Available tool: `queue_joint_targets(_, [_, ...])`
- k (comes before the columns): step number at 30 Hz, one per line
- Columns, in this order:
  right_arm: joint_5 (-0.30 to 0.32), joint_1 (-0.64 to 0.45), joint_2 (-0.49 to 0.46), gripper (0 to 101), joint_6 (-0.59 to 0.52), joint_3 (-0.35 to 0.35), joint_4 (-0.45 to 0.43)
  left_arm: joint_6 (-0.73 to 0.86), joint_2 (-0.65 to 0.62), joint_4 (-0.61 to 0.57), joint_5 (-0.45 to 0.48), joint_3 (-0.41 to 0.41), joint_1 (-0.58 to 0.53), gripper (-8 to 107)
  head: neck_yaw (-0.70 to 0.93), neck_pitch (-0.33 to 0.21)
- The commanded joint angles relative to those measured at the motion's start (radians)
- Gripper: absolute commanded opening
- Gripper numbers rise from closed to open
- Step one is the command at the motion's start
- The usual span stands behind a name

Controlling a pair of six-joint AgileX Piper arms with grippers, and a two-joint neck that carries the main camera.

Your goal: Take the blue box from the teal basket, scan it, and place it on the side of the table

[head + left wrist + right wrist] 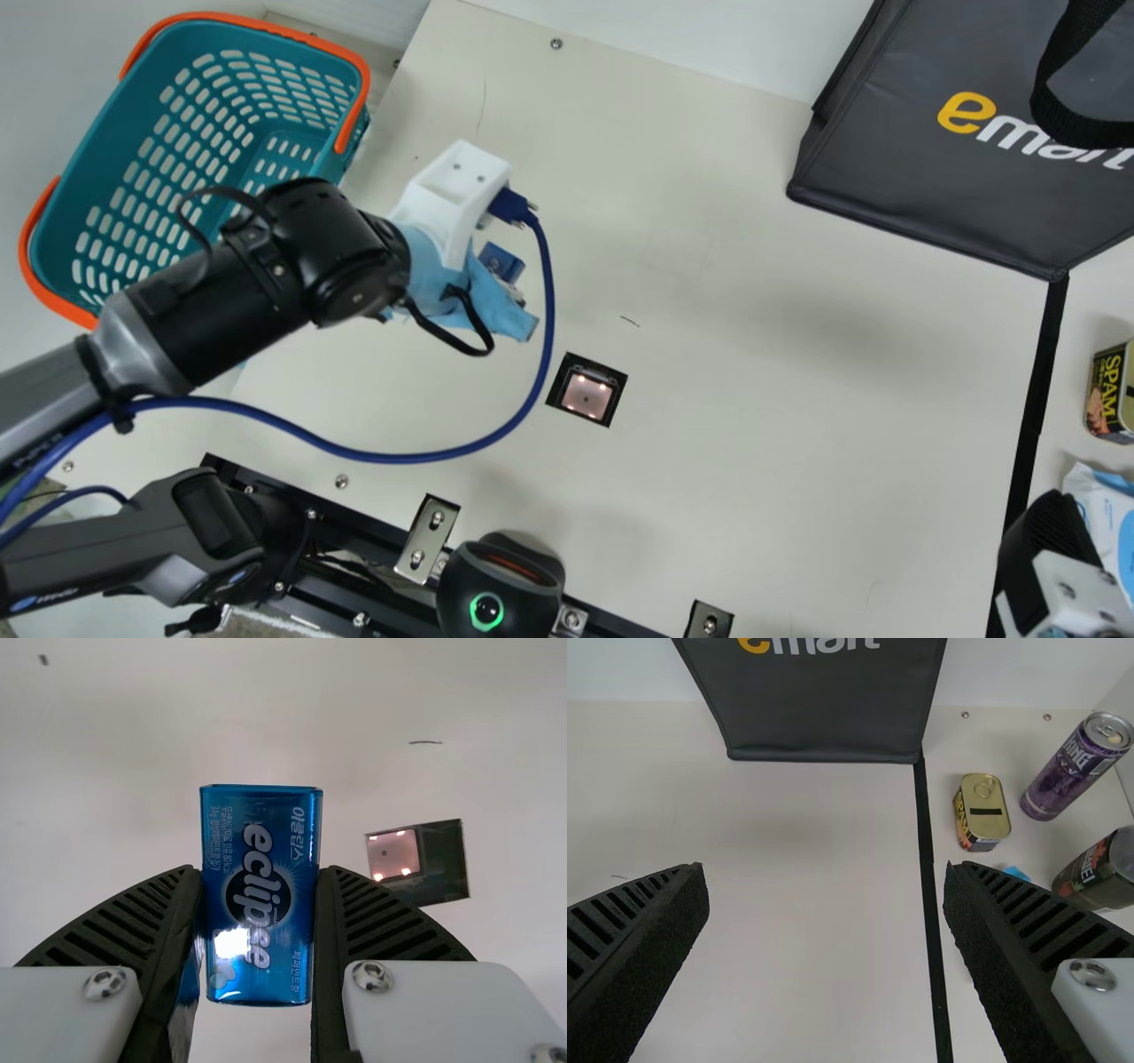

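Clamping blue box: your left gripper (507, 278) has it pinched between both ribbed fingers (341, 921), one on each long side; the far end pokes out past the tips.
Blue box (261, 877): printed broad face toward your left wrist camera, bright glare spot near the end closest to the wrist. In the main view it sits between teal basket and reader window, nearer the basket than the bag.
Left wrist: white bracket (456, 190), light-blue wrap (434, 275), blue cable (547, 328) looping from the bracket back along your arm.
Right gripper (1054, 545): fingers spread wide in its wrist view; in the main view it's at the lower right corner, by the wipes pack.
Reader window (587, 395): dark square set in the cream table (753, 372), pinkish pane with small lights on.
Teal basket (66, 199): upper left of your main view, orange handles, partly behind the left arm.
Table edge: black scanner head (496, 589) with green ring lit; lower part of your left arm (213, 523) off to its left.
Black bag (895, 168): your upper right in the main view, at one end of the black strip (1036, 416).
Past the strip: luncheon-meat can (982, 811), purple can (1072, 771), dark can (1099, 873), white-and-blue wipes pack (1112, 509).
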Motion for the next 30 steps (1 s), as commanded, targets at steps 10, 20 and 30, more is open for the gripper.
queue_joint_targets(10, [0.0, 0.0, 0.0, 95, 0.0, 0.0, 0.0, -0.095, 0.047, -0.02, -0.017, 0.001, -0.1, -8, 0.002, -0.029])
queue_joint_targets(20, [0.0, 0.0, 0.0, 95, 0.0, 0.0, 0.0, -0.179, 0.131, -0.024, -0.055, 0.007, -0.163, -8, 0.002, -0.029])
queue_joint_targets(30, [0.0, 0.0, 0.0, 95, 0.0, 0.0, 0.0, -0.269, 0.207, -0.018, -0.102, 0.008, -0.222, -8, 0.002, -0.029])
